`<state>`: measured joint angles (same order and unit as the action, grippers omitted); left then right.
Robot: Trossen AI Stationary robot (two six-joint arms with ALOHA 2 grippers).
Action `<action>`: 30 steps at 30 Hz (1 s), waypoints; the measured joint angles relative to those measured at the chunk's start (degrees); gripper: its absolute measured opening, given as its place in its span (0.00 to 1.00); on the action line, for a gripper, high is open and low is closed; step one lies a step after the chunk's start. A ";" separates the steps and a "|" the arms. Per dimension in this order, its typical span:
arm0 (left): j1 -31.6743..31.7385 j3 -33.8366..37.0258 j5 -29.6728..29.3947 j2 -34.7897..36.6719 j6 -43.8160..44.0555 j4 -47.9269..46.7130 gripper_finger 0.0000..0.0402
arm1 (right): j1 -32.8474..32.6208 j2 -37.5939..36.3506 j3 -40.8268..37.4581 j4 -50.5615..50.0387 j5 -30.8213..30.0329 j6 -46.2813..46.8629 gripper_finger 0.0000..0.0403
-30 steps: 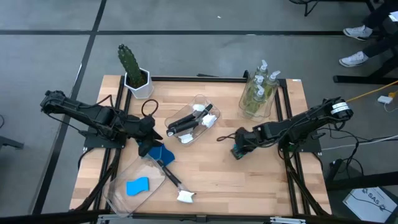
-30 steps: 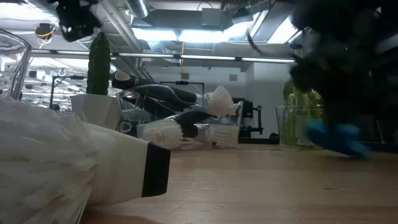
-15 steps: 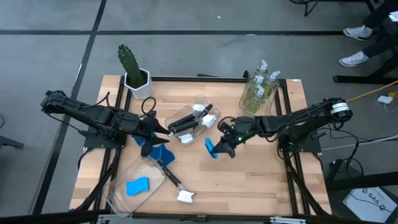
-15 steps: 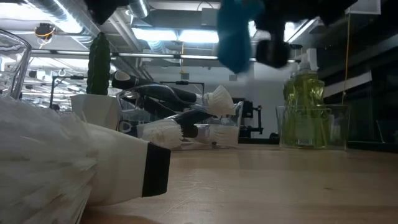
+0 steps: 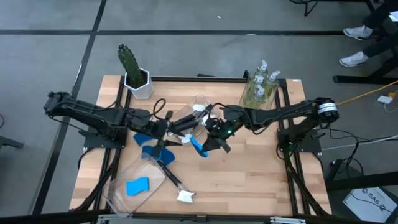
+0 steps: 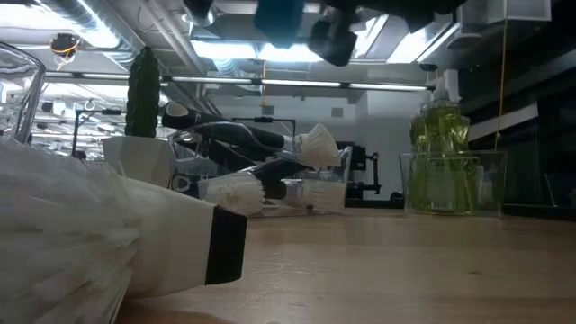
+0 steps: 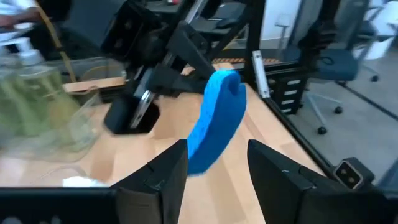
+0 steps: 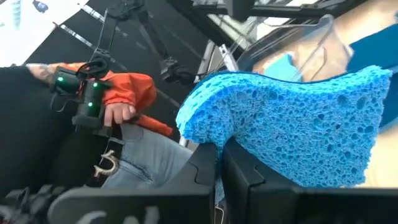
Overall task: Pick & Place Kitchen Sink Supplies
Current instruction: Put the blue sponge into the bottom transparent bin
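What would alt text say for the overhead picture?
Seen from above, the right gripper holds a blue sponge over the middle of a wooden table, facing the open left gripper. Clear bins hold brushes, soap bottles and another sponge.

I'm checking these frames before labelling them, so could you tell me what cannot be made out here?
- Low view: the right gripper and its blue sponge are cut by the top edge.
- High view: whether the left gripper touches that sponge is too small to tell.
- Low view: a near brush head blocks the table's left.
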<state>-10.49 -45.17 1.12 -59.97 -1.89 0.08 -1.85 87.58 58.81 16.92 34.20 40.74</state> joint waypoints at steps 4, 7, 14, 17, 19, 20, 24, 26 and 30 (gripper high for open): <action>1.04 0.00 4.00 -3.14 0.00 3.94 0.40 | 0.46 3.56 3.12 -0.13 2.68 -1.58 0.02; 1.74 0.00 6.79 -4.72 0.04 6.45 0.39 | 0.88 5.43 5.02 -0.04 4.58 -2.28 0.02; 4.35 0.00 15.56 -8.25 4.58 9.39 0.38 | 2.19 7.33 8.05 -0.18 6.16 -4.41 0.02; 5.34 -0.02 18.16 -9.32 5.80 9.94 0.36 | 2.36 7.40 8.77 -0.50 6.26 -5.23 0.02; 5.86 -0.02 19.53 -9.38 6.68 9.95 0.34 | 2.45 7.40 9.03 -0.44 6.27 -5.67 0.02; 6.13 -0.02 20.10 -9.35 7.10 9.96 0.32 | 2.47 7.40 9.07 -0.31 6.24 -6.01 0.02; 6.86 -0.02 21.41 -9.35 7.67 9.58 0.15 | 2.45 7.40 9.07 -0.31 5.26 -6.58 0.03; 6.94 -0.02 22.17 -9.31 8.44 9.09 0.05 | 2.46 7.40 9.07 -0.35 4.78 -6.74 0.05; 6.96 -0.04 22.52 -9.13 10.38 7.34 0.02 | 2.77 7.40 9.07 -0.77 4.41 -5.19 0.13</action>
<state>-3.53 -45.21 23.64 -69.10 8.49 7.42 0.92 94.98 67.88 16.15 38.61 35.55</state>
